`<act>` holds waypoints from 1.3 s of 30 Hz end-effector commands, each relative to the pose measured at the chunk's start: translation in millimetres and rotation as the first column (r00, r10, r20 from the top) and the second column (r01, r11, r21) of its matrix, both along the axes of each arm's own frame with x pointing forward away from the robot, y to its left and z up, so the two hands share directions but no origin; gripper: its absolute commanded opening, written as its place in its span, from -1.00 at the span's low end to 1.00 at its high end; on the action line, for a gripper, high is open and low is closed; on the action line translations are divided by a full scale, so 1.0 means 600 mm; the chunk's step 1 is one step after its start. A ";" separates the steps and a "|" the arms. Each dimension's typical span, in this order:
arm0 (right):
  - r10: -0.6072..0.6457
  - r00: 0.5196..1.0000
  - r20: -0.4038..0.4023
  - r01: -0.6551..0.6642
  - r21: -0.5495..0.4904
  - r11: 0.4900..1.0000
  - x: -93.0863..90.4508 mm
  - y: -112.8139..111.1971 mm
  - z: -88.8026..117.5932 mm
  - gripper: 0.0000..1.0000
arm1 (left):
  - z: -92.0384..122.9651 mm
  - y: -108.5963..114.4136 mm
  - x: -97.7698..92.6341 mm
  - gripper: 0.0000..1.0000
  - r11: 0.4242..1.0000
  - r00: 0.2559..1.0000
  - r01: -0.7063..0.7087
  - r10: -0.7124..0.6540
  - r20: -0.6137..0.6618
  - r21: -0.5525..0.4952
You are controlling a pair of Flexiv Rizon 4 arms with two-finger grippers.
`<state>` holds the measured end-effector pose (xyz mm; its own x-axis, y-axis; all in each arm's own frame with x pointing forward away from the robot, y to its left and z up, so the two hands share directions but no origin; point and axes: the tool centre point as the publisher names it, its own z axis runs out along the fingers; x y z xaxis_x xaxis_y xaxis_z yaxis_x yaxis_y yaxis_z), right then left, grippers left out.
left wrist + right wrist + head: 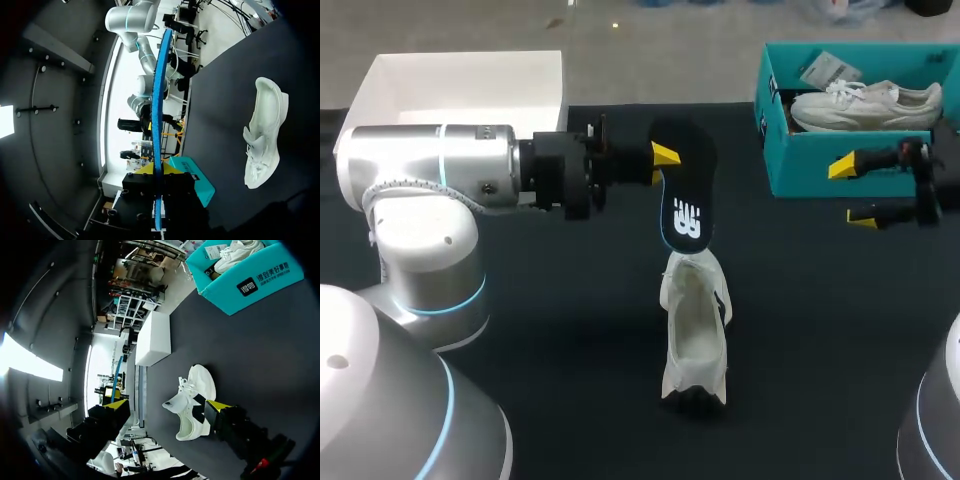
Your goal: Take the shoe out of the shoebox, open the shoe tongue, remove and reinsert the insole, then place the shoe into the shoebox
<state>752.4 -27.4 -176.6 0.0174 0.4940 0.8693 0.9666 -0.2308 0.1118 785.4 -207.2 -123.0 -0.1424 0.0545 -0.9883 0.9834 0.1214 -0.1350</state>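
Shoe [695,335] lay mid-table on the black cloth [570,300], opening upward. At its 12 o'clock, the left gripper [670,158] clamped the insole [685,190]. At 2 o'clock stood the teal shoebox [800,162] holding a second shoe [865,105], with the right gripper [852,190] beside it, fingers spread. A white box [460,85] sat at 10 o'clock.

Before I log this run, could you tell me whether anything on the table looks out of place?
Only the insole: it is out of the white sneaker, held in the air in the left hand. Nothing looks spilled or damaged.
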 end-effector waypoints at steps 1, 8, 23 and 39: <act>0.066 0.998 0.001 -0.066 -0.008 0.998 -0.057 -0.072 0.050 1.00 | 0.000 0.000 0.000 -1.00 1.000 1.000 0.000 0.000 0.001 0.003; 0.132 0.991 0.011 -0.131 -0.043 0.990 -0.077 -0.091 0.057 1.00 | 0.000 0.000 0.000 -1.00 1.000 1.000 0.000 0.000 0.001 0.003; 0.163 0.986 0.018 -0.161 -0.085 0.983 -0.084 -0.083 0.063 1.00 | 0.000 0.000 0.000 -1.00 1.000 1.000 0.000 0.000 0.001 0.003; 0.163 0.986 0.018 -0.161 -0.085 0.983 -0.084 -0.083 0.063 1.00 | -0.017 -0.013 -0.092 -1.00 0.985 0.928 0.134 -0.163 -0.335 -0.106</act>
